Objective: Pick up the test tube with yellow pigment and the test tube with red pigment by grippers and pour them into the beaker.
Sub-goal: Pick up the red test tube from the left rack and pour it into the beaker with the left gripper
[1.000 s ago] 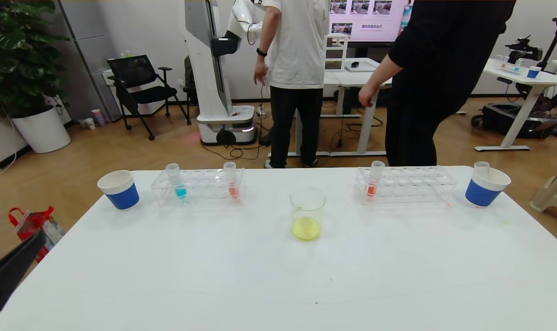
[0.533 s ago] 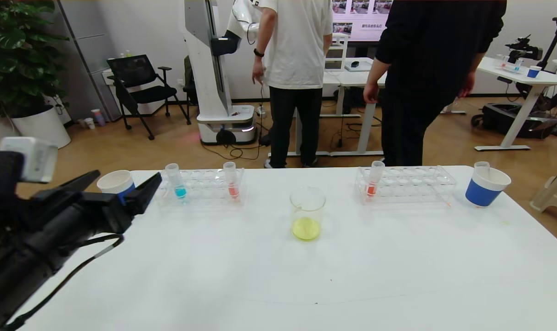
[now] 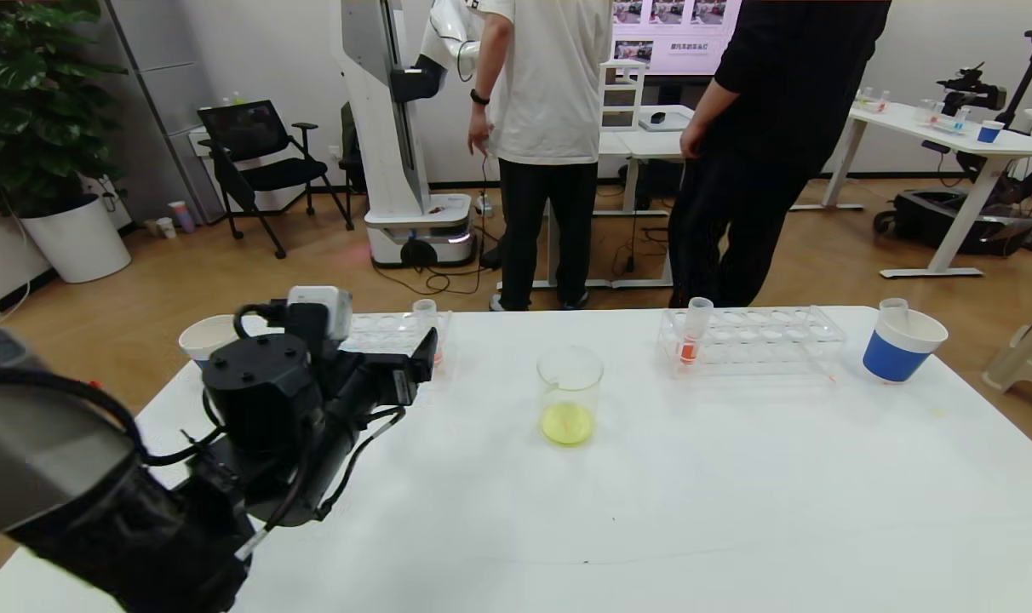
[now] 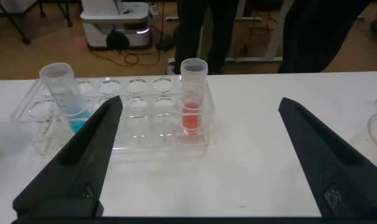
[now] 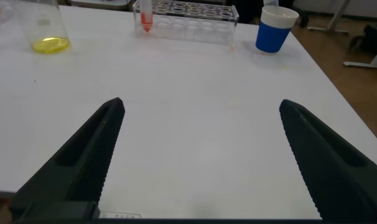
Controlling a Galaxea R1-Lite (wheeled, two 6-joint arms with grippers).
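The beaker (image 3: 570, 379) stands mid-table with yellow liquid in its bottom; it also shows in the right wrist view (image 5: 46, 25). No tube with yellow liquid is in view. The test tube with red pigment (image 3: 425, 315) stands upright at the right end of the left rack (image 3: 380, 323). My left gripper (image 3: 418, 362) is open just in front of that rack. In the left wrist view the red tube (image 4: 193, 93) stands between and beyond the open left gripper (image 4: 201, 102), untouched. My right gripper (image 5: 201, 104) is open and empty above bare table; it is out of the head view.
A second rack (image 3: 763, 340) at the right holds an orange-red tube (image 3: 693, 336). A blue-liquid tube (image 4: 63, 93) stands at the left rack's other end. Blue paper cups stand far left (image 3: 199, 338) and far right (image 3: 899, 347); the right one holds an empty tube. Two people stand behind the table.
My left arm has swung in from the lower left edge and rightward to the left rack, now covering the blue tube in the head view. The person in black has stepped left.
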